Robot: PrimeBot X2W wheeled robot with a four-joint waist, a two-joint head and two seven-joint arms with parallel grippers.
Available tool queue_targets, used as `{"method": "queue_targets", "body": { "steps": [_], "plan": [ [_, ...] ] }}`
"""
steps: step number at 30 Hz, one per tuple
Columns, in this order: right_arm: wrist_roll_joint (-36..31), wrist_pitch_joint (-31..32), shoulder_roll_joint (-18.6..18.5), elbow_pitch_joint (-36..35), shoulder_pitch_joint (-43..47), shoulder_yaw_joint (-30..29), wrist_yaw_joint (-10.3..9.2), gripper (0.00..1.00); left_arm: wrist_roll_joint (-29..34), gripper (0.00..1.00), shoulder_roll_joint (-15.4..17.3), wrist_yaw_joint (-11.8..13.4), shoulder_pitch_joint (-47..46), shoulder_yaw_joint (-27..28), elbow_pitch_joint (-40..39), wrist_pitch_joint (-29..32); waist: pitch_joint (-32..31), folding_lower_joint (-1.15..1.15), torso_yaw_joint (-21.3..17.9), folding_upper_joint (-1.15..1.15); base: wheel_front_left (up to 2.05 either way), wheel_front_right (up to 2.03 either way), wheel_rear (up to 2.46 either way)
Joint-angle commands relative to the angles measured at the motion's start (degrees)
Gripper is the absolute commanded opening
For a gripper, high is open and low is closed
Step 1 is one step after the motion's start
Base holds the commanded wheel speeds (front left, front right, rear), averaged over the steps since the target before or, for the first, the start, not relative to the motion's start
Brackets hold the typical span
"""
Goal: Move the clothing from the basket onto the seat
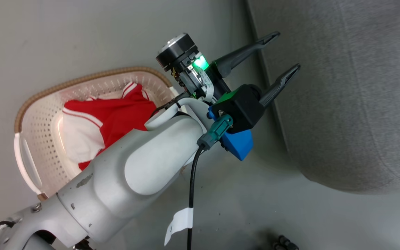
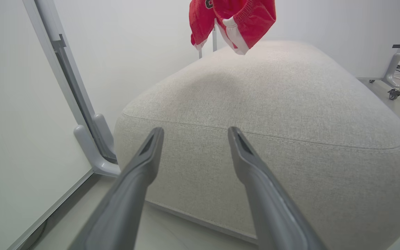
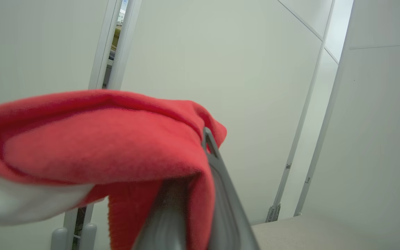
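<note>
Pale floor [image 1: 255, 198], white partition panels [image 3: 238, 69] | left gripper [image 1: 285, 51]: jaws fully spread, empty, pointing at seat [image 2: 273, 104] just ahead, forearm stretched out over basket [image 1: 47, 114] | right gripper [image 3: 205, 146]: clenched on red garment [image 3: 99, 139] draped over fingers | other clothing [image 1: 116, 116]: in basket behind left jaws

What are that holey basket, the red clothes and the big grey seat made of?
The basket looks like smooth moulded cream plastic, punched with small holes; its brown rim has a woven look. The clothing seems soft, matte fabric, fuzzy and folding limply. The seat looks upholstered in coarse grey woven cloth, with a stitched seam.
</note>
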Motion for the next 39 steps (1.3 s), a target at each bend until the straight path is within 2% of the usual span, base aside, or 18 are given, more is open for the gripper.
{"method": "queue_targets", "body": {
  "steps": [1, 5, 14, 20, 21, 22, 23, 32, 39],
  "plan": [
    [-0.59, -0.04, -0.99, 2.02, -1.12, -0.70, 0.01, 0.00, 0.47, 1.00, 0.58, 0.32, -1.28, 0.04, -0.57, 0.22, 4.04, -0.01, 1.42, 0.00, 0.00, 0.00, 0.00],
    [-2.41, -0.06, -2.15, 7.48, -0.41, -1.75, 0.01, 0.00, 0.80, 1.00, 1.26, 0.70, -2.05, 0.04, -1.91, 0.38, 6.10, -0.01, 1.50, 0.00, 0.00, 0.00, 0.00],
    [-5.72, -0.05, 2.08, 18.48, 5.40, -3.72, 0.01, 0.00, 0.55, 1.00, 2.60, 1.17, -2.03, -0.31, -3.22, 0.82, 7.19, -0.01, 1.03, 0.00, 0.00, 0.00, 0.00],
    [-6.15, -0.05, 2.62, 25.27, 5.22, -4.79, 0.01, 0.00, 0.24, 1.00, 3.07, 1.31, -2.01, -0.59, -3.51, 0.90, 7.47, -0.01, 1.22, 0.00, 0.00, 0.00, 0.00],
    [-6.21, -0.05, 2.44, 26.13, 4.77, -4.84, 0.01, 0.33, 0.18, 1.00, 3.14, 1.36, -2.10, -0.57, -3.55, 0.89, 7.47, -0.01, 1.27, 0.00, 0.00, 0.00, 0.00],
    [-6.25, -0.05, 2.31, 26.49, 4.38, -4.75, 0.01, 0.91, 0.07, 1.00, 3.18, 1.36, -2.12, -0.58, -3.48, 0.85, 7.38, -0.01, 1.27, 0.00, 0.00, 0.00, 0.00],
    [-6.21, -0.05, 2.19, 26.51, 4.33, -4.67, 0.01, 1.00, 0.00, 1.00, 3.16, 1.44, -2.02, -0.60, -3.37, 0.71, 7.16, -0.01, 1.29, 0.00, 0.00, 0.00, 0.00],
    [-5.93, -0.05, 3.20, 18.92, 15.20, -0.86, 0.01, 1.00, -1.57, 1.00, 1.27, 2.42, 0.57, -0.06, -1.47, -1.63, 0.94, -0.01, 2.31, 0.00, 0.00, 0.00, 0.00],
    [-4.98, -0.05, 6.48, 9.65, 26.11, 3.61, 0.01, 1.00, -3.60, 1.00, -0.13, 3.22, 3.75, 2.35, 0.19, -2.58, -5.99, -0.01, 3.87, 0.00, 0.00, 0.00, 0.00]
  ]
}}
